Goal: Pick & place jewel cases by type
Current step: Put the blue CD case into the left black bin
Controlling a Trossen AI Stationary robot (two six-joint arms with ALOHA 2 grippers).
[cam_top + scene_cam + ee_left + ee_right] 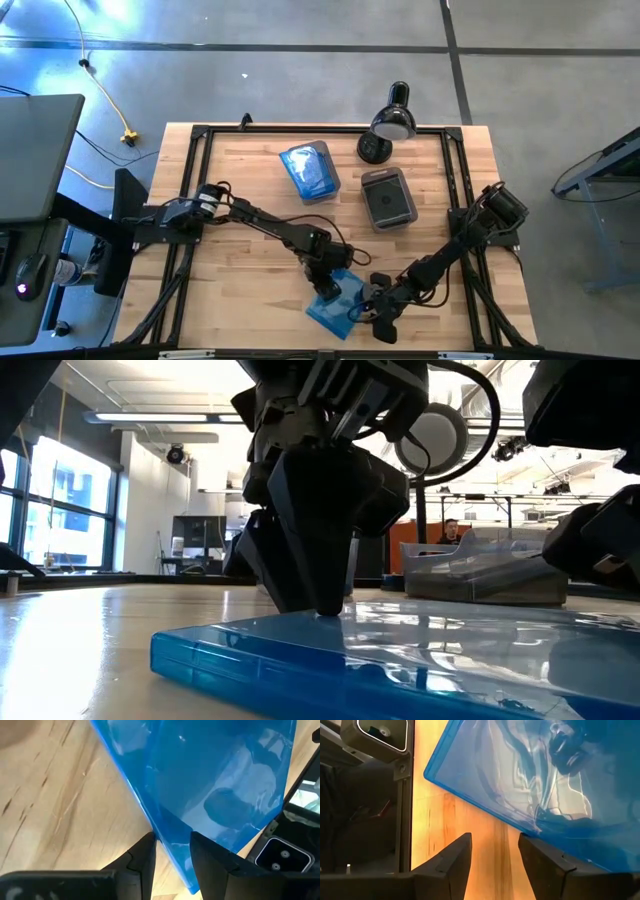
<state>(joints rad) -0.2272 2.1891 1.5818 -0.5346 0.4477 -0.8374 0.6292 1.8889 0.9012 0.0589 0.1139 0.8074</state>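
The left end effector (171,857) is down at a blue case (333,302) lying flat on the surface (240,210) near the front edge, fingers parted astride its edge. The right end effector (494,851), open and empty, sits just beside the case. Behind, one tub (308,171) holds blue cases, another (388,197) a dark one.

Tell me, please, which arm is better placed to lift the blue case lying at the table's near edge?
The left, probably. The left gripper already has its open fingers astride the edge of the blue case. The right gripper is open beside the case, its fingers over bare wood.
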